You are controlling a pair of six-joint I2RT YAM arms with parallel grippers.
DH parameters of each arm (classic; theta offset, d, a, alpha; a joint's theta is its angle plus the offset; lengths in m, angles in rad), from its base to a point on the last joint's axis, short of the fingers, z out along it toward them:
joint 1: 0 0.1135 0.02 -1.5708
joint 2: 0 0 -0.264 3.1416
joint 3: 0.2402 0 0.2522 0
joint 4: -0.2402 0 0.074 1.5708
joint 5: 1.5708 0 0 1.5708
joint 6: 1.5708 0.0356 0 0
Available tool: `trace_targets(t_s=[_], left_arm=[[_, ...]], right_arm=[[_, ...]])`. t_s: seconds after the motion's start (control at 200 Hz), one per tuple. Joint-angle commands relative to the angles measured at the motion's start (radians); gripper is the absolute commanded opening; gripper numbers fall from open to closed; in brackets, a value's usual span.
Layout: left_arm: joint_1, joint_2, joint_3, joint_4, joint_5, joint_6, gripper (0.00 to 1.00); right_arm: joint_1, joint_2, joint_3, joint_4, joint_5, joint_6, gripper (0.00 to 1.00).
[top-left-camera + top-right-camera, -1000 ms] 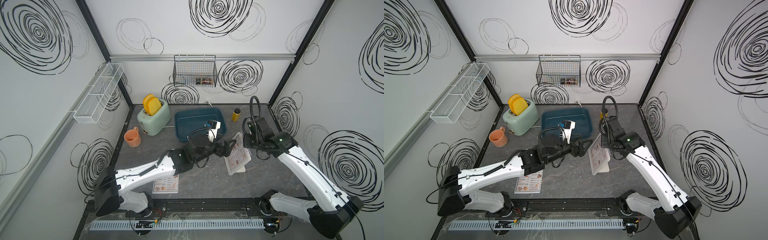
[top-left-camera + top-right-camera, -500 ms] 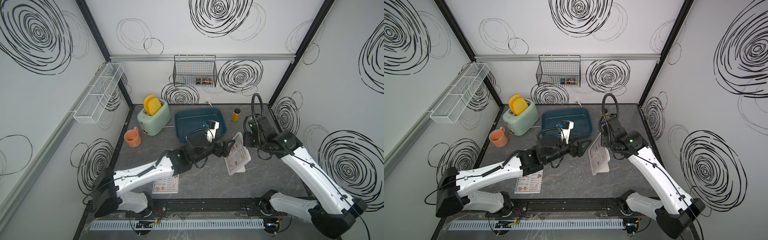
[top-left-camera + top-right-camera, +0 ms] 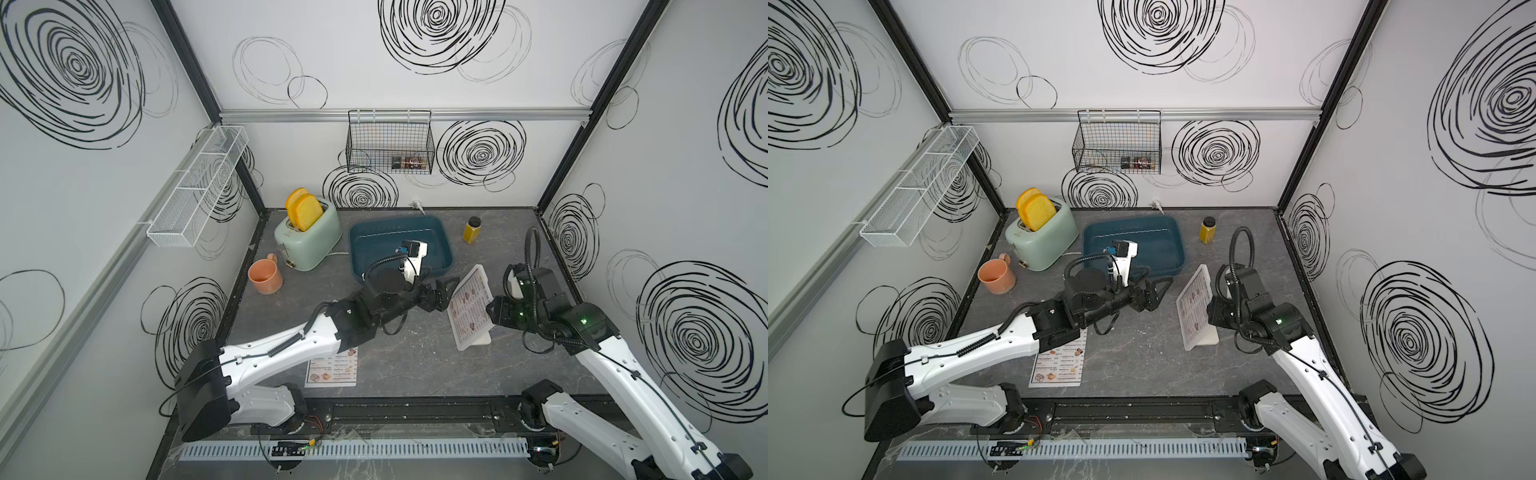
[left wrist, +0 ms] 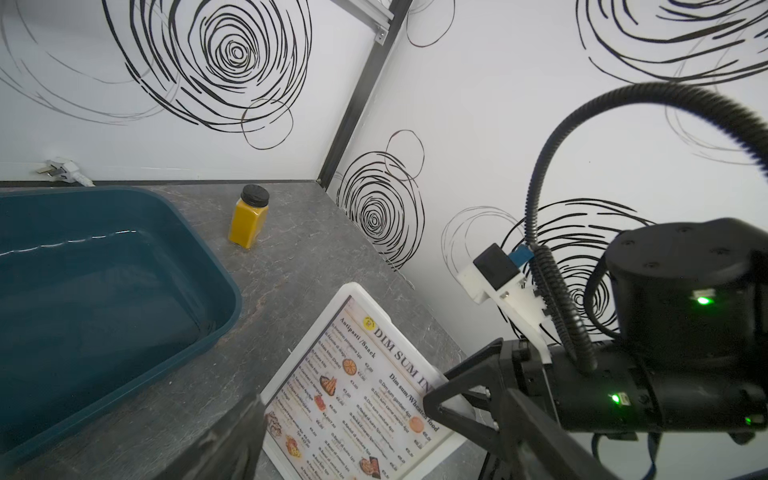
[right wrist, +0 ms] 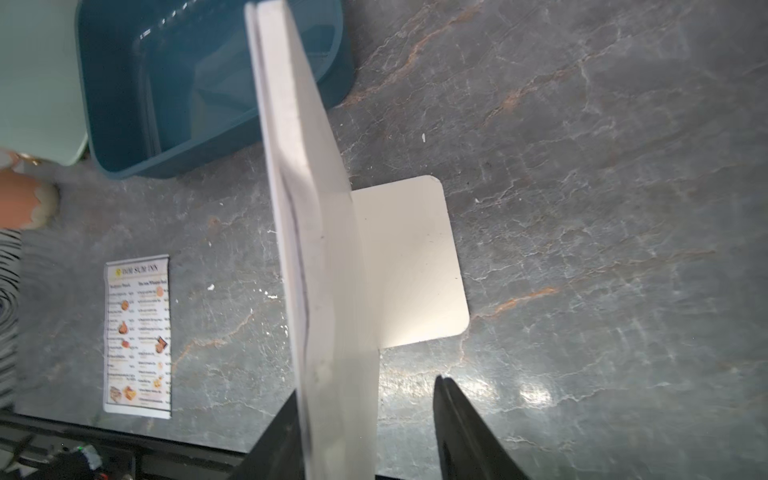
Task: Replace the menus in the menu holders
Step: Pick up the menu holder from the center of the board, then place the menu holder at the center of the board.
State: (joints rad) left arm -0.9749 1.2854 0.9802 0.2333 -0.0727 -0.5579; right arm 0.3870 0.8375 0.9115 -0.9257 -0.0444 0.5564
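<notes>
While astride menu holder (image 5: pixel 316 208) edge, right tool (image 5: pixel 365 390) apart; left tool (image 3: pixel 1163 293) apart nearby.

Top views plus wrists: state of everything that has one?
menu holder, standing on its foot, leaning, menu inside.
spare menu, flat on table.
left tool, open, beside holder's front.
right tool, open, astride holder's upper edge.
toaster, two slices sticking up.
mug, upright.
bottle, upright, capped.

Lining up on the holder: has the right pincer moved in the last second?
Yes. In a top view the right pincer has pulled away from the yellow jar toward the table's front edge, along the menu holder.
</notes>
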Motion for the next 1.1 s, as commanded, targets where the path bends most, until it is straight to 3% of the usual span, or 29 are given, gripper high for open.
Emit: trace_targets(t_s=[0.0, 0.35, 0.45, 0.555, 0.71, 0.846, 1.096], left_arm=[[0.018, -0.030, -0.010, 0.033, 0.018, -0.007, 0.92], [0.079, -0.091, -0.063, 0.017, 0.029, 0.001, 0.91], [0.119, -0.112, -0.091, 0.019, 0.032, 0.001, 0.92], [0.195, -0.125, -0.141, 0.038, 0.045, -0.022, 0.92], [0.303, -0.183, -0.214, 0.045, 0.015, -0.079, 0.92], [0.373, -0.252, -0.254, -0.013, -0.046, -0.094, 0.92], [0.460, -0.439, -0.343, -0.167, -0.191, -0.141, 0.93]], right_arm=[[-0.081, -0.015, -0.051, 0.110, -0.148, -0.054, 0.38], [-0.126, -0.077, -0.092, 0.162, -0.297, -0.196, 0.02], [-0.105, -0.105, -0.057, 0.144, -0.338, -0.181, 0.00], [0.002, -0.109, -0.030, 0.117, -0.318, -0.129, 0.00], [0.279, -0.050, -0.004, 0.169, -0.228, -0.109, 0.00], [0.432, 0.100, 0.075, 0.222, -0.215, -0.304, 0.00], [0.420, 0.328, 0.236, 0.166, -0.354, -0.792, 0.00]])
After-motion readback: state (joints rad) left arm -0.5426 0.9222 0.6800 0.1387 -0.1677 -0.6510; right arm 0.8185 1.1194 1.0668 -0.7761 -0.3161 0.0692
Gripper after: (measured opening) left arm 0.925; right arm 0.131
